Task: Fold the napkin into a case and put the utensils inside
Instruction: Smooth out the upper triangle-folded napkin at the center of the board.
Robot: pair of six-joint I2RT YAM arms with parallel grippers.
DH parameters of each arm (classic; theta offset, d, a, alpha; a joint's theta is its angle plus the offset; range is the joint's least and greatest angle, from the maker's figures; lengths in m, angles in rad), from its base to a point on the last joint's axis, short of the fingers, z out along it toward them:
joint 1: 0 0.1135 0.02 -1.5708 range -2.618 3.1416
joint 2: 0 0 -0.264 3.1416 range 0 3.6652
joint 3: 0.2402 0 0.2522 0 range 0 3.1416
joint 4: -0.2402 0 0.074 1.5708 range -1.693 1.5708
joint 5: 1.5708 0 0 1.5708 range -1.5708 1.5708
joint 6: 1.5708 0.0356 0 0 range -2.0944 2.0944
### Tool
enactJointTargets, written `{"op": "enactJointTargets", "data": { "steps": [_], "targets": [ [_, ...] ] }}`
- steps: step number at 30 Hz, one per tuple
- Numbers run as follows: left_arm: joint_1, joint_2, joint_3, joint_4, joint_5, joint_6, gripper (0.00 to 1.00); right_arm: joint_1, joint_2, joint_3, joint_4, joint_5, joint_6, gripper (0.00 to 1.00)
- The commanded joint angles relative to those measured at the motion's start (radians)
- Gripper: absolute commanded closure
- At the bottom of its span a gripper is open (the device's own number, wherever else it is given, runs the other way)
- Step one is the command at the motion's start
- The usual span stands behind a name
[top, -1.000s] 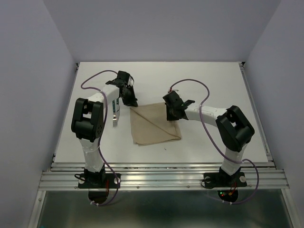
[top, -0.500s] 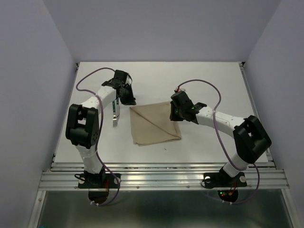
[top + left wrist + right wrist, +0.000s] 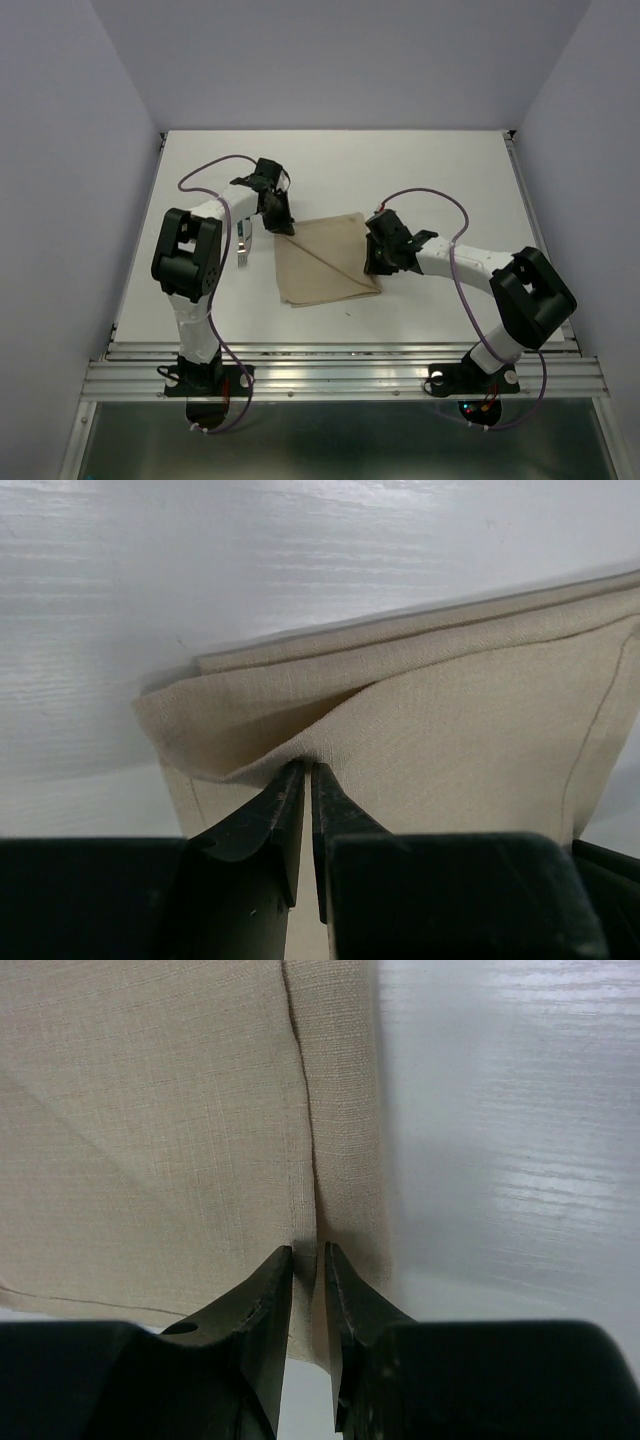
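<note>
The beige napkin (image 3: 320,262) lies folded on the white table, with a diagonal crease across it. My left gripper (image 3: 283,224) is at its far-left corner. In the left wrist view the jaws (image 3: 307,767) are shut empty just over a puckered fold of the cloth (image 3: 450,710). My right gripper (image 3: 376,262) is at the napkin's right edge. In the right wrist view its jaws (image 3: 308,1250) are closed to a narrow gap on the hemmed edge of the cloth (image 3: 150,1110). The utensils (image 3: 243,250) lie left of the napkin, partly hidden by my left arm.
The white table (image 3: 450,180) has a raised rail along its right and near edges. Purple cables loop over both arms. Grey walls stand close on the left, right and back.
My left gripper has moved slightly nearer, onto the napkin's far-left corner. My right gripper has moved nearer along the napkin's right edge, and the far-right corner now shows.
</note>
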Motion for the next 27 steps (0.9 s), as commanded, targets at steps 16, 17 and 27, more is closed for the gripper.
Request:
{"op": "enactJointTargets", "data": {
  "steps": [16, 17, 27],
  "targets": [
    [0.002, 0.046, 0.131, -0.033, -0.086, 0.027, 0.81, -0.002, -0.091, 0.018, -0.004, 0.073, -0.017, 0.74],
    [0.002, 0.043, 0.131, -0.034, -0.086, 0.027, 0.81, 0.009, -0.103, 0.015, -0.007, 0.071, -0.013, 0.74],
    [0.002, -0.044, 0.085, -0.033, -0.093, 0.017, 0.81, 0.070, -0.145, -0.031, -0.002, 0.028, 0.047, 0.74]
  ]
}}
